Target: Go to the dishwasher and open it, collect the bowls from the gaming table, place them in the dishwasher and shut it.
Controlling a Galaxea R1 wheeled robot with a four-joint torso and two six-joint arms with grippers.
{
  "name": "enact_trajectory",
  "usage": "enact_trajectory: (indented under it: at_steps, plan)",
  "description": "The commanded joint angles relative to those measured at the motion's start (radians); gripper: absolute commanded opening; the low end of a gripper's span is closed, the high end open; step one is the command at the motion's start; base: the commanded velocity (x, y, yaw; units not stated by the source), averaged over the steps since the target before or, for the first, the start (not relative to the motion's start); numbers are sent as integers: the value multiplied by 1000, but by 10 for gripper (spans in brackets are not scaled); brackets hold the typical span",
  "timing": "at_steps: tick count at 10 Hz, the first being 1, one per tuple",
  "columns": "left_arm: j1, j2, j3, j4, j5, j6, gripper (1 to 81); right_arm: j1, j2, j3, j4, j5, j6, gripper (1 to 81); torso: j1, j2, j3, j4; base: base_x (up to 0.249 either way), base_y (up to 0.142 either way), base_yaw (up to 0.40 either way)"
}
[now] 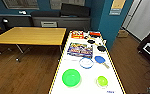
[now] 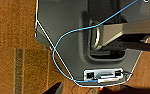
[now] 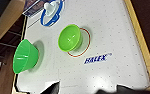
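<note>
Pincer [image 3: 84, 90] clear of empty green bowls [image 3: 69, 37].

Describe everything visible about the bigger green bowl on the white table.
The bigger green bowl is bright translucent green, plastic-looking, round, with sloping walls and a wider rim. It stands upright and open, apparently empty, on the white table near its yellow left edge, at the robot's end. The smaller green bowl sits apart to its right, the blue ring-shaped bowl beyond it. Nothing touches it but the tabletop.

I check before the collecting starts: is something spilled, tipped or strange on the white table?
Nothing looks spilled or broken. The large green bowl and the small green bowl stand upright on the white table, apart from each other.
</note>
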Motion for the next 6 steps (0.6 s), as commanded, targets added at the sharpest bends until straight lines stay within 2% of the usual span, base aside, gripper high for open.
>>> enact_trajectory:
  at_steps: [1,2,3,6]
  plan:
    - [12,-3,2,-9,68,-3,811,181,29,-187,213,-142,3,811,0,0,0,0,0,0,0]
    - [11,-2,3,-9,68,-5,811,201,55,-237,288,-145,3,811,0,0,0,0,0,0,0]
    - [11,0,2,-15,68,-5,811,220,79,-268,328,-150,3,811,0,0,0,0,0,0,0]
    - [11,-2,-1,-29,68,-5,811,274,165,-343,401,-146,3,811,0,0,0,0,0,0,0]
